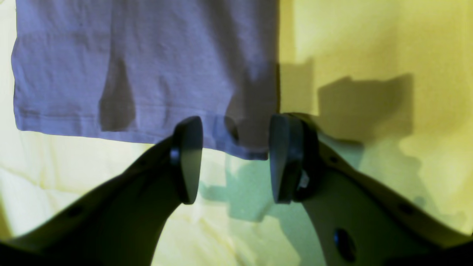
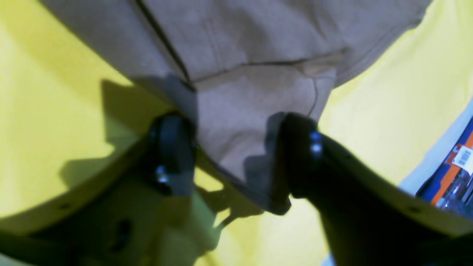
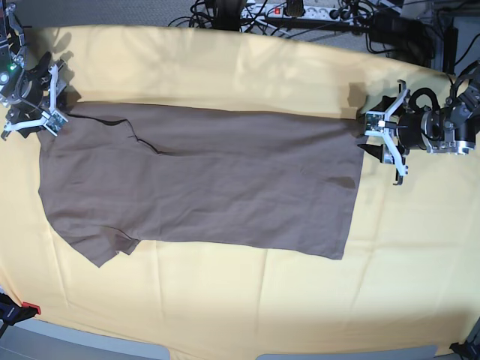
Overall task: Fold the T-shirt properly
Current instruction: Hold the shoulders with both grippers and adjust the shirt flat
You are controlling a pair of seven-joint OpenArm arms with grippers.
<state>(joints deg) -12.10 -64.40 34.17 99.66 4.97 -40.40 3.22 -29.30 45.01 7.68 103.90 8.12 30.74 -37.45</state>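
A pale yellow cloth [image 3: 247, 300] covers the tabletop; the brown T-shirt [image 3: 202, 184] lies spread flat across the frame's middle.

Bright overhead light, hard shadows, blurry tinted wrist views

Base overhead, wrist views close, sharing T-shirt [image 3: 202, 180]

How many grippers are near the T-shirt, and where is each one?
2. The right gripper is at the T-shirt's shoulder corner, base view's left. The left gripper is at the hem corner, on its right.
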